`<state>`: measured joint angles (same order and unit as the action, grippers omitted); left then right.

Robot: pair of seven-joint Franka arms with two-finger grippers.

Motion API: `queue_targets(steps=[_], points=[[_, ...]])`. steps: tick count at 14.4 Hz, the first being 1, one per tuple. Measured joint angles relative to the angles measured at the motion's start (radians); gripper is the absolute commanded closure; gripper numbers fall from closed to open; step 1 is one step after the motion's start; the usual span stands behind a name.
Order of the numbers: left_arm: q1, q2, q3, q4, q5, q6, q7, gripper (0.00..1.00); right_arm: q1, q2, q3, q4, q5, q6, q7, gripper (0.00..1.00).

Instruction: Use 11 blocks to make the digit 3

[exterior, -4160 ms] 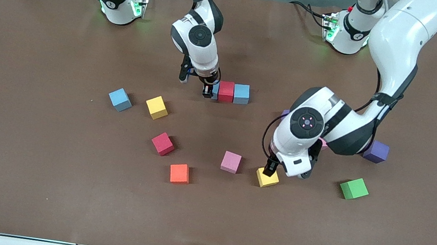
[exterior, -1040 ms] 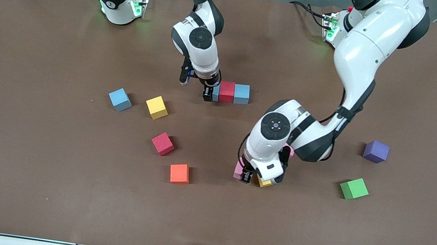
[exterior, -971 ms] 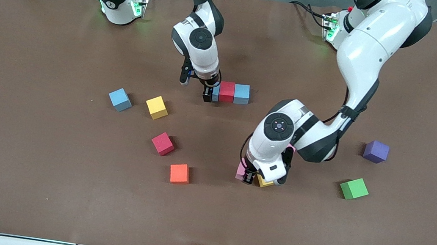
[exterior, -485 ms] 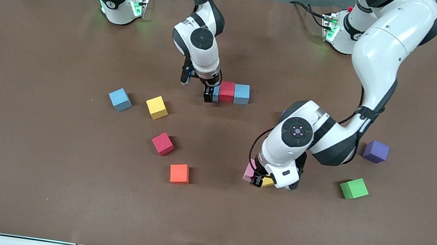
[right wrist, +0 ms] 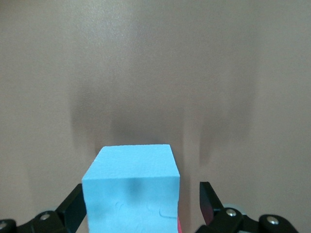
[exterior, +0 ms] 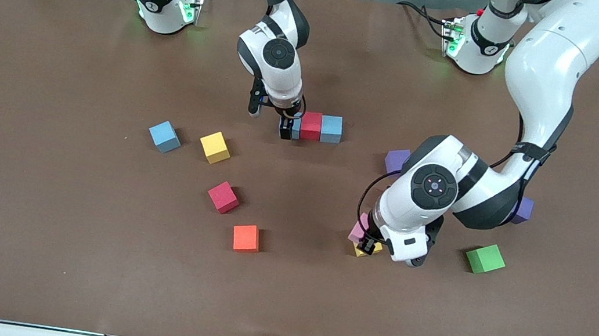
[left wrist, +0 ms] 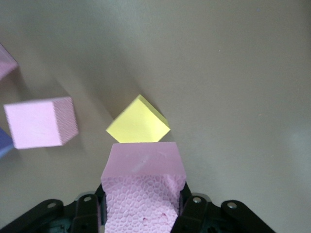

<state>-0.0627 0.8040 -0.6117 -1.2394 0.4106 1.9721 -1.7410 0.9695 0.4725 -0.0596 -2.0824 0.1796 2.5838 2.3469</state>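
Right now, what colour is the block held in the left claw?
Pink. The block sits clamped in the left claw, clearest in the left wrist view.

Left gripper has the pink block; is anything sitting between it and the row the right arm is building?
Nothing visible. The left gripper, shut on the pink block, hangs over a yellow block; bare table runs from there to the row.

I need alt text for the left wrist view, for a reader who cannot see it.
The left gripper is shut on a pink block, held above the brown table. A yellow block lies just past it, and another pink block rests to one side.
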Motion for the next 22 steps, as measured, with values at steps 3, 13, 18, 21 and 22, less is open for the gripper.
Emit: queue_targets(steps=[3,13,18,21,22], points=[[0.014,-0.029,0.000,0.000,0.000,-0.066,0.115,0.86,0.000,-0.003,0.000,0.004,0.000,-0.017,-0.005,0.00],[0.025,-0.051,-0.001,-0.008,0.000,-0.145,0.206,0.85,-0.016,-0.133,-0.026,0.008,0.000,-0.187,-0.208,0.00],[0.026,-0.056,-0.001,-0.008,0.000,-0.145,0.214,0.86,-0.038,-0.158,-0.139,0.008,0.000,-0.244,-0.544,0.00],[0.027,-0.061,-0.001,-0.008,0.000,-0.145,0.226,0.86,-0.042,-0.159,-0.210,-0.001,-0.003,-0.256,-0.692,0.00],[0.027,-0.062,-0.001,-0.008,0.000,-0.145,0.226,0.86,-0.042,-0.159,-0.231,-0.008,-0.003,-0.257,-0.732,0.00]])
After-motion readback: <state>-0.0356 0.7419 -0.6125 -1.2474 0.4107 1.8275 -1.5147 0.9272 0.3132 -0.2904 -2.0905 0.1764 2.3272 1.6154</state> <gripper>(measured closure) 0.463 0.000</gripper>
